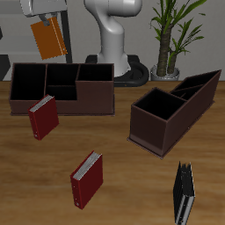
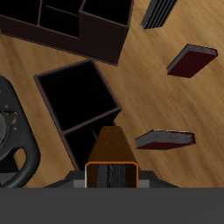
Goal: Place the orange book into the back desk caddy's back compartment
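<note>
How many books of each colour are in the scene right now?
orange book: 1
red books: 2
black book: 1
Total: 4

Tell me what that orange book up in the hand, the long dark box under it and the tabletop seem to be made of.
It's a simulator render, so these are guesses. The thin orange book, held in the hand, looks like matte card covers over pale paper pages. The long dark brown box organizer looks like painted wood or plastic: flat, straight, dull walls. The table looks like varnished wood, with visible grain streaks.
</note>
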Tool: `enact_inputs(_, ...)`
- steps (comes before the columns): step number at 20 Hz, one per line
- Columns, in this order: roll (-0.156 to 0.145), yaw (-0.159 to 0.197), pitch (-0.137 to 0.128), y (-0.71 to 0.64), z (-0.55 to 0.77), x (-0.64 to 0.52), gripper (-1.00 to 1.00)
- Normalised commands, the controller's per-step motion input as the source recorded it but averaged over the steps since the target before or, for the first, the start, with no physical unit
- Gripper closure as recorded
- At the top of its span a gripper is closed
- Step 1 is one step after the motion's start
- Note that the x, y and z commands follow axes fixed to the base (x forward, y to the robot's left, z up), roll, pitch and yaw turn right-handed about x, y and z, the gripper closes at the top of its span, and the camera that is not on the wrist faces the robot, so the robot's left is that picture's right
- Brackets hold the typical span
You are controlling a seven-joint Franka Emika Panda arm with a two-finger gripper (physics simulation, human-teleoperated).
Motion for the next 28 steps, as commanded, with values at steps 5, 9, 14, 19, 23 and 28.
enact_inputs(5, 0.011, 0.197, 0.000, 0.08, -0.05, -0.07, 1.00)
enact_inputs(9, -0.018, 0.191, 0.002, -0.09, -0.07, -0.09, 1.00)
enact_inputs(14, -0.015, 0.058, 0.025, -0.08, -0.04, -0.13, 1.00)
enact_inputs(19, -0.026, 0.185, 0.011, -0.13, -0.05, -0.10, 1.00)
enact_inputs(23, -0.029, 0.077, -0.015, -0.17, 0.04, -0.09, 1.00)
enact_inputs(28, -0.045, 0.091, -0.026, -0.22, -0.01, -0.03, 1.00)
